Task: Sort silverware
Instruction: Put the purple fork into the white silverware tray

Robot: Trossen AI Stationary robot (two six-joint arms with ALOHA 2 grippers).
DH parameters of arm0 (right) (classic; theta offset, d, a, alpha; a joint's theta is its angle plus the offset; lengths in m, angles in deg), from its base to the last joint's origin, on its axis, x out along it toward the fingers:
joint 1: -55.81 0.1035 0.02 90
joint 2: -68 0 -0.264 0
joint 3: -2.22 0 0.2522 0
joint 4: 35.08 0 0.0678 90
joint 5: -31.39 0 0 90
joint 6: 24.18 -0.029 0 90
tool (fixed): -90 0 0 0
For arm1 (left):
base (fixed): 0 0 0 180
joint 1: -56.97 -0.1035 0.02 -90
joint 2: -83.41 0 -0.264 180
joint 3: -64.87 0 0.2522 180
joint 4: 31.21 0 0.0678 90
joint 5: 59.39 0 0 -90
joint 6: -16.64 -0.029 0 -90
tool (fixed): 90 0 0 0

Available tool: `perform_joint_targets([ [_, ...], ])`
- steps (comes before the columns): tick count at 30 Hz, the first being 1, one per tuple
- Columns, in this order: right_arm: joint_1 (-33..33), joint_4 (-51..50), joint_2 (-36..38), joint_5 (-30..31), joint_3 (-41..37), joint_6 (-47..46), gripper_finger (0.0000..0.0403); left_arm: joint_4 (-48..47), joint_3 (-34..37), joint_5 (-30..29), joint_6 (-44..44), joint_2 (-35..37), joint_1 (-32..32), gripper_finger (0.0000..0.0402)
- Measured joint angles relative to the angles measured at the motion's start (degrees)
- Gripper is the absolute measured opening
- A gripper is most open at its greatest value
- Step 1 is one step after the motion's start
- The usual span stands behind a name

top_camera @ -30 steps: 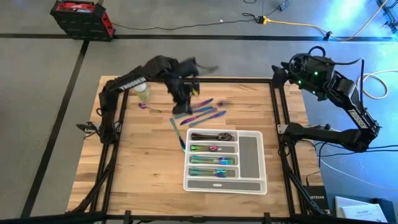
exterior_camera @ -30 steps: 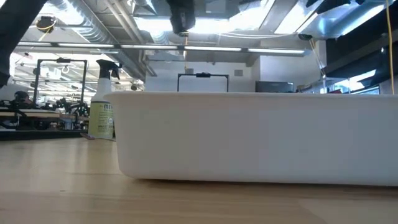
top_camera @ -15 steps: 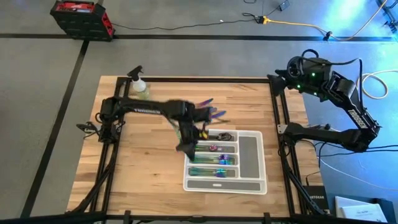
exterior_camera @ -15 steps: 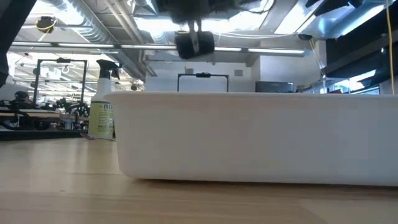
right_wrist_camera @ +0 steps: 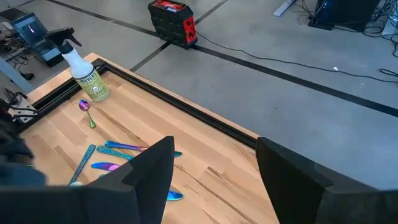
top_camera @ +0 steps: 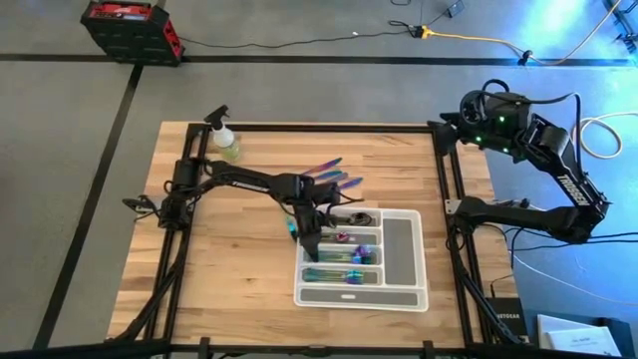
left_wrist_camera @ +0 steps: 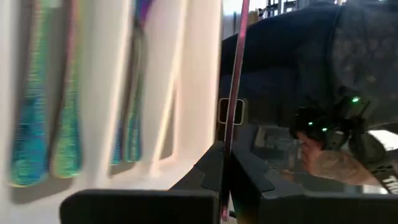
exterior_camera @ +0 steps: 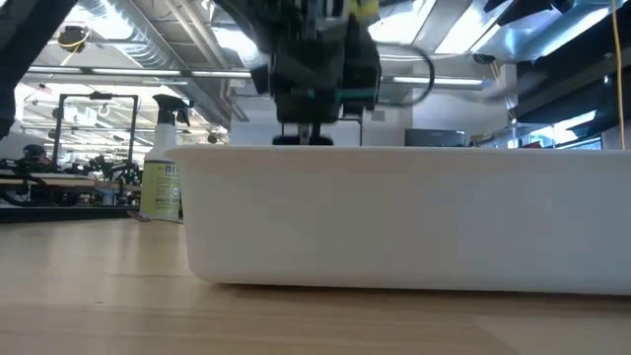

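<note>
The silverware is slim iridescent pieces: several loose ones (top_camera: 334, 178) lie on the table on the far side of the white tray (top_camera: 401, 245), and others lie in its compartments (left_wrist_camera: 37, 124). My left gripper (top_camera: 309, 237) hangs over the tray's left end, just above its wall (exterior_camera: 394, 217), shut on one slim iridescent piece (left_wrist_camera: 235, 81). My right gripper (right_wrist_camera: 214, 180) is open and parked off the table's far right corner (top_camera: 454, 115). My left gripper pinches the slim iridescent piece between its two fingers (left_wrist_camera: 208, 168). The stem (left_wrist_camera: 231, 124) runs straight out past the fingertips, along the fingers. The piece is lifted clear, over the tray. I cannot tell which end is held.
A yellow-green spray bottle (top_camera: 227, 143) stands at the table's far left corner, with a small spoon (right_wrist_camera: 86, 107) lying close by. A teal piece (top_camera: 292, 227) lies just left of the tray. Bare wood lies left of and in front of the tray.
My left gripper has swung from the loose silverware at the far side toward the near edge and right, to the tray's left end. It has come down close above the tray wall, carrying the slim piece. The right arm has moved only slightly.
</note>
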Motion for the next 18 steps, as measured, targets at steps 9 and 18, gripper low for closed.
perform_joint_targets([
  [9, 0.0, -3.9, -0.2, 0.0, 0.0, 0.0, 0.0211, 0.0, -0.1, 6.4, -1.0, -4.4, -2.2, 0.0],
  [18, 0.0, -4.6, -0.2, 0.0, 0.0, 0.4, 0.0211, -0.1, -0.3, 0.7, 0.2, -4.5, -1.2, 0.0],
])
